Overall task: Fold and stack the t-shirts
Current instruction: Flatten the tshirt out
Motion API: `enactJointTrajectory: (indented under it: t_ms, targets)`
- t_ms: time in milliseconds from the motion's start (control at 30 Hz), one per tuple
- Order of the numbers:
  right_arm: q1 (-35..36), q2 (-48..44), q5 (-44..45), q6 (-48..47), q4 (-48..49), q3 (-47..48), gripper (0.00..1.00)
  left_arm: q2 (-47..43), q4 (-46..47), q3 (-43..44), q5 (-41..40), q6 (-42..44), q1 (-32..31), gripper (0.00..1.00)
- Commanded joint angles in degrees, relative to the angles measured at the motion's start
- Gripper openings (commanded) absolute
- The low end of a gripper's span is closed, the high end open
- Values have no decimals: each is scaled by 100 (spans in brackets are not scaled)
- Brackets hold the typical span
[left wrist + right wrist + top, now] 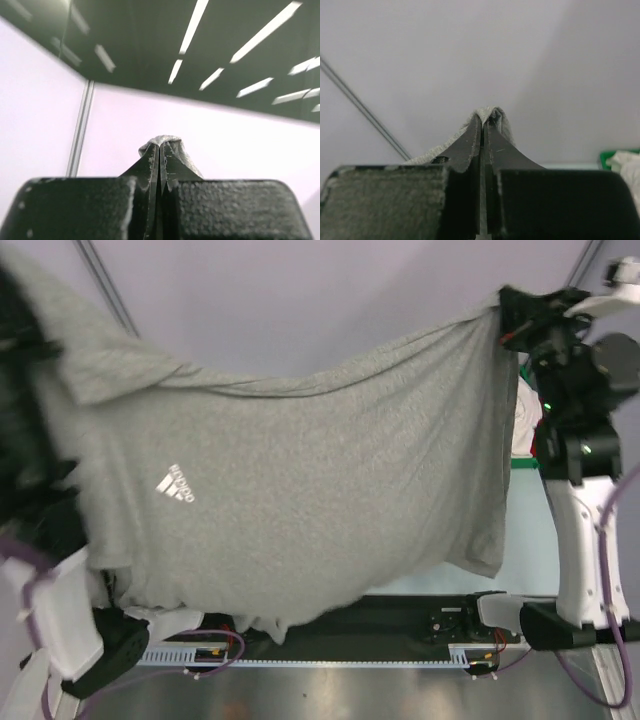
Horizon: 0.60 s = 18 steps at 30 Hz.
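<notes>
A heather grey t-shirt [300, 470] with a white logo [176, 484] hangs spread in the air between my two grippers, sagging in the middle. Its lower hem droops near the arm bases. My right gripper [512, 308] is shut on the shirt's upper right corner; in the right wrist view [485, 117] grey cloth [440, 147] bunches over the shut tips. My left gripper [161, 145] is shut on a fold of the grey cloth [187, 157]; in the top view it is at the upper left edge, mostly hidden. A sliver of red cloth shows beside my right arm.
A green tray [605, 157] holding white cloth [627, 170] lies at the right, partly behind the shirt and right arm in the top view [522, 430]. A dark mat [400, 620] and a rail [350, 660] lie at the near edge.
</notes>
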Motion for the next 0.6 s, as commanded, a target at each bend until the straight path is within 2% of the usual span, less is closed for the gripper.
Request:
enactJointTrajectory:
  t_ms: [0,67,100,267,300,367,400,433,467,567]
  targets:
    - [-13,690,185,-26,349,-733,0,909,194,-1422,-838,512,96,0]
    - [-30,1084,176,-60,455,-1128,0,1137,520,-2024,-926,487,271,0]
    - [-48,1226,185,-95,638,-1278,0,1591,521,-2279,-865,260,385,0]
    - [-224,2499,-52,-166,1525,-1745,0,3420,1353,-2563,-828,-234,904,0]
    - [-302,3023,-104,-157,1771,-1702,0,4233,1452,-2337,-820,-365,965,0]
    - [-382,3545,-131,-105,2219,-1597,0,5046,1253,-1749,-584,-497,1141,0]
    - [-417,4095,-227,-139,2335,-1387,0,5502,1146,-1058,-418,-550,1176,0]
    - [-426,4353,-193,-201,2328,-1176,0,6185,1058,-738,-346,-551,1220,0]
    - [-426,4652,-149,-288,2258,-965,0,6532,1066,-248,-311,-594,1247,0]
    - [-487,5514,-175,-325,2231,-165,0,7157,1215,81,-65,-901,1405,0]
